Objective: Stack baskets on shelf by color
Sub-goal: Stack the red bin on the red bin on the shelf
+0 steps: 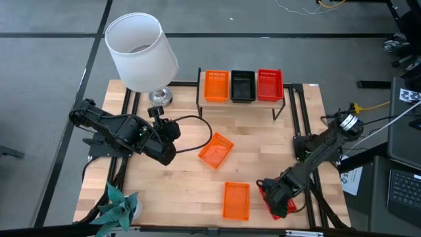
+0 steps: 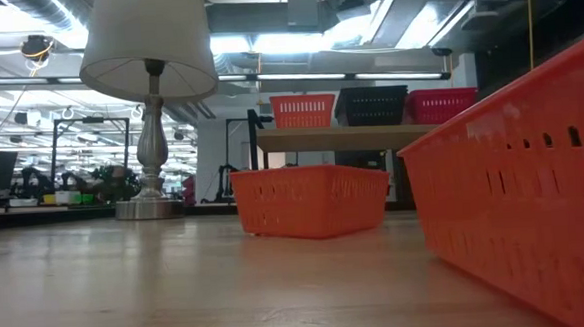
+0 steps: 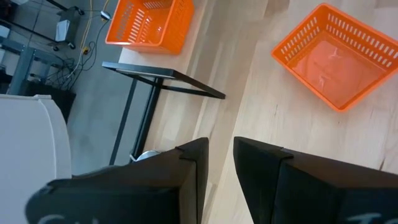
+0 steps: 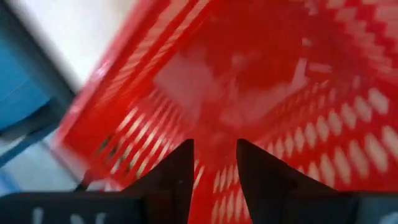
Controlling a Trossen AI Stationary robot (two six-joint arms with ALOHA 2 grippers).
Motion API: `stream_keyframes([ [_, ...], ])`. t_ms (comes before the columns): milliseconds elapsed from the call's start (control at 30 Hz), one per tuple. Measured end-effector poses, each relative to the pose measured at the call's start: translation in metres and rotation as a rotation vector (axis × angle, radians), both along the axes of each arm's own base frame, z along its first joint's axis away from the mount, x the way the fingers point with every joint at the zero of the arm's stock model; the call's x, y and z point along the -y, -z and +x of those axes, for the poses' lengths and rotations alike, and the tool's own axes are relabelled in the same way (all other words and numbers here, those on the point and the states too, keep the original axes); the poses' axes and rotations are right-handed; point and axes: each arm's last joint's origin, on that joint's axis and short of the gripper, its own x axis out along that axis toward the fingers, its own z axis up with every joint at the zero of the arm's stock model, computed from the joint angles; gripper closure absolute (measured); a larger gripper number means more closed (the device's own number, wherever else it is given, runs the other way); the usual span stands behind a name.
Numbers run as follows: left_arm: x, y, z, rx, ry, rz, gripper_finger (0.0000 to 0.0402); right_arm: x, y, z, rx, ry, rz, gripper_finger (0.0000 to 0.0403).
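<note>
The shelf (image 2: pixel 341 137) stands at the table's far edge and carries an orange basket (image 1: pixel 216 85), a black basket (image 1: pixel 242 86) and a red basket (image 1: pixel 270 84) side by side. A loose orange basket (image 1: pixel 216 150) rests askew on the table's middle. Another orange basket (image 1: pixel 237 200) lies near the near edge. A second red basket (image 1: pixel 280 210) sits at the near right corner, under my right gripper (image 1: pixel 275 195), which stands open by a narrow gap and fills its wrist view with red mesh (image 4: pixel 249 62). My left gripper (image 1: pixel 174 131) waits left of centre, open by a narrow gap (image 3: pixel 221 149). My right gripper comes down from above over the red basket at the near right corner, with red mesh (image 4: pixel 214 186) showing between its fingers. I cannot tell whether the fingers touch the basket.
A table lamp with a white shade (image 1: pixel 141 49) stands at the far left, its base (image 1: pixel 160 97) beside the shelf. A small plant (image 1: pixel 118 205) occupies the near left corner. Bare wood (image 1: pixel 263 141) lies between the shelf and the loose baskets.
</note>
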Motion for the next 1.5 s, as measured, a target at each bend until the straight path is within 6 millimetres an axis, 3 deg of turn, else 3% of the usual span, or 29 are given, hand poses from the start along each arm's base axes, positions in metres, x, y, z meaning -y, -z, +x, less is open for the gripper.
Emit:
stream_keyframes([
  [233, 0.000, 0.000, 0.000, 0.000, 0.000, 0.000, 0.0333, 0.029, 0.034, -0.002, -0.026, 0.060, -0.290, 0.0283],
  [400, -0.001, 0.000, 0.000, 0.000, -0.004, 0.000, 0.0333, 0.062, 0.034, -0.001, -0.049, 0.133, -0.564, 0.0283],
  [633, -0.007, 0.000, 0.003, 0.001, -0.030, 0.000, 0.0333, 0.107, 0.034, 0.019, 0.056, 0.180, -0.855, 0.0283],
  [867, -0.013, 0.000, 0.004, 0.002, -0.052, -0.001, 0.0333, 0.142, 0.032, 0.036, 0.064, 0.246, -0.912, 0.0283],
  [1133, -0.013, 0.000, 0.005, 0.001, -0.054, -0.001, 0.0333, 0.145, 0.028, 0.045, 0.148, 0.210, -0.876, 0.0283],
  [1333, -0.013, 0.000, 0.004, -0.001, -0.053, 0.000, 0.0333, 0.138, -0.012, 0.040, 0.417, 0.260, -0.874, 0.0283],
  [1500, -0.013, 0.000, 0.004, 0.001, -0.054, -0.001, 0.0333, 0.137, -0.041, 0.025, 0.513, 0.247, -0.801, 0.0283],
])
